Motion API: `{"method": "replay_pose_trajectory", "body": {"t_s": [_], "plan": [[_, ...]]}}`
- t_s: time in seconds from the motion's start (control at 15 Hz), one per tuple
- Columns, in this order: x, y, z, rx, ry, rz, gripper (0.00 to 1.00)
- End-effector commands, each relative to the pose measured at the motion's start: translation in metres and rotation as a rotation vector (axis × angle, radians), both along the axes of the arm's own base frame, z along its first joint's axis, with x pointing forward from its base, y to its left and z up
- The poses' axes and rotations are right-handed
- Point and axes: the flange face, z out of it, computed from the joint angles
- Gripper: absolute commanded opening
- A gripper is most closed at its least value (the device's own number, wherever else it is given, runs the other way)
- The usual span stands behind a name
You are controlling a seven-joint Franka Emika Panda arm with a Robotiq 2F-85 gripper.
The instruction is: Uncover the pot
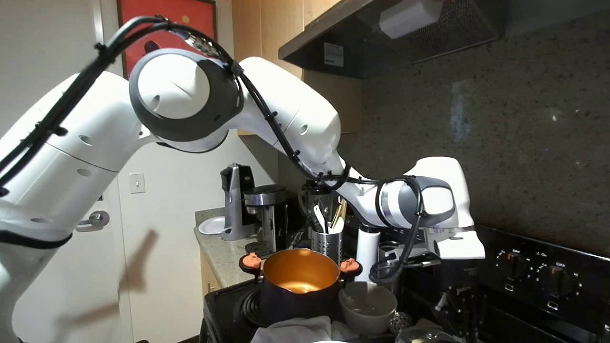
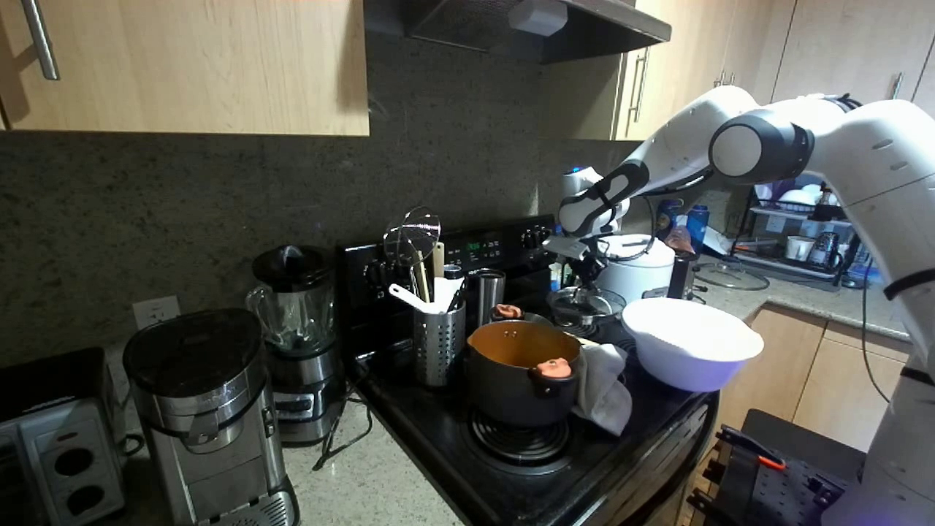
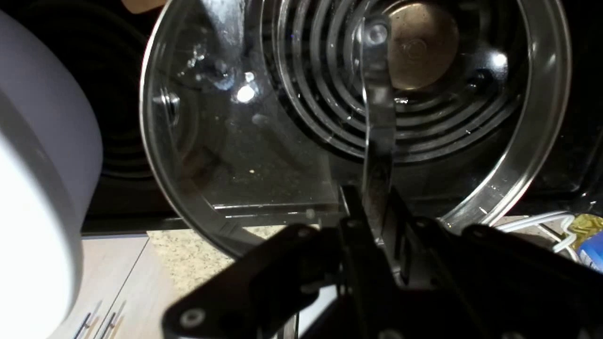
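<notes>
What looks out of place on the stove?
A grey cloth lies rumpled on the stovetop beside the pot. Fabric that close to a burner coil looks odd, though I can't tell if it's on.

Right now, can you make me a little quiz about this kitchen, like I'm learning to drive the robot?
1. True or false: the pot is uncovered.
2. Pick one. The pot's inside is: (a) blue, (b) orange, (c) green.
3. What part of the glass lid does the gripper have hold of in the wrist view?

Key: 1, true. 2, b. 3, its handle.
</notes>
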Motion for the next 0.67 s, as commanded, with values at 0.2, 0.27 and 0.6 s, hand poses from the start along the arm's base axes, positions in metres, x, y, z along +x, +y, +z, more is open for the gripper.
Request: {"method": "replay_pose_trajectory", "body": {"t_s": [0.2, 0.27, 0.6], "plan": [[0.016, -0.026, -0.021, -0.033, -0.047, -0.071, 0.05], [0.017, -0.03, -0.025, -0.037, -0.048, -0.082, 0.05], [0.024, -0.039, -0.036, -0.038, -0.047, -0.094, 0.05]]}}
